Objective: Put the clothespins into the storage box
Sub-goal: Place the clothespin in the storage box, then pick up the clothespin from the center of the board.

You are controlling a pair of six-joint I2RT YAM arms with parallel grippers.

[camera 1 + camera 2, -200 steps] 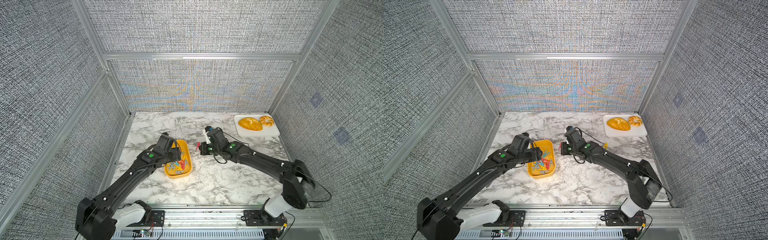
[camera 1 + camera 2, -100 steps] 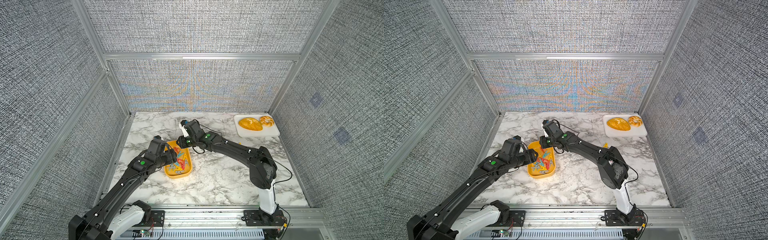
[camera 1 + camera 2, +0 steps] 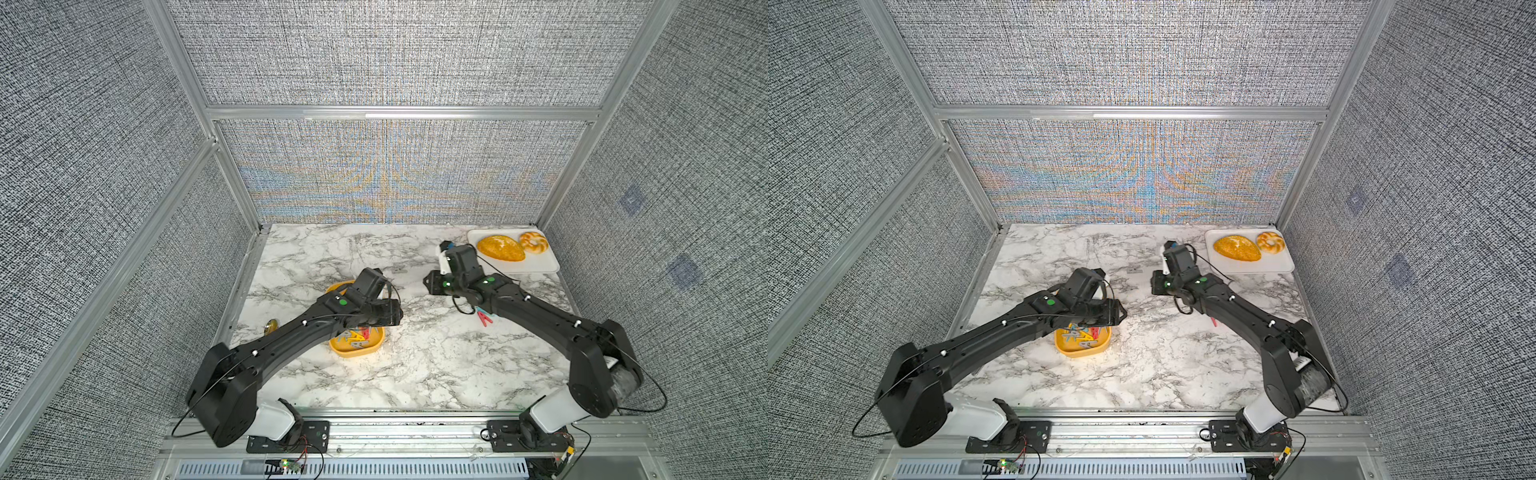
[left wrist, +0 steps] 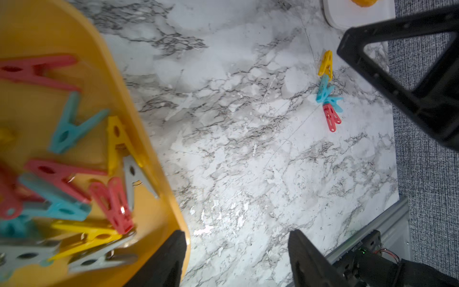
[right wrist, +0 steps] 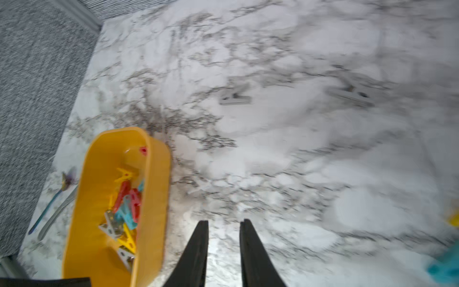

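The yellow storage box (image 3: 353, 353) (image 3: 1077, 352) lies left of the table's middle, with several clothespins (image 4: 64, 174) (image 5: 124, 206) of mixed colours piled inside. My left gripper (image 4: 237, 236) (image 3: 394, 318) hangs open and empty over bare marble, just off the box's right rim (image 4: 149, 159). My right gripper (image 5: 224, 222) (image 3: 430, 282) is a little open with nothing between its fingers, to the right of the box (image 5: 99, 198). Loose yellow (image 4: 326, 63), teal (image 4: 324, 92) and red (image 4: 331, 116) (image 3: 484, 319) clothespins lie beside the right arm. Two grey clothespins (image 5: 236, 95) (image 5: 352, 93) lie farther back.
A white tray (image 3: 540, 266) (image 3: 1250, 266) with bread sits at the back right corner. Utensils (image 5: 49, 208) (image 3: 272, 325) lie between the box and the left wall. The right forearm (image 4: 422, 87) reaches over the table near the loose clothespins.
The right gripper swung left over the box, then back to the right, and the red clothespin it carried is gone from it. The left gripper pulled back, then reached across the box.
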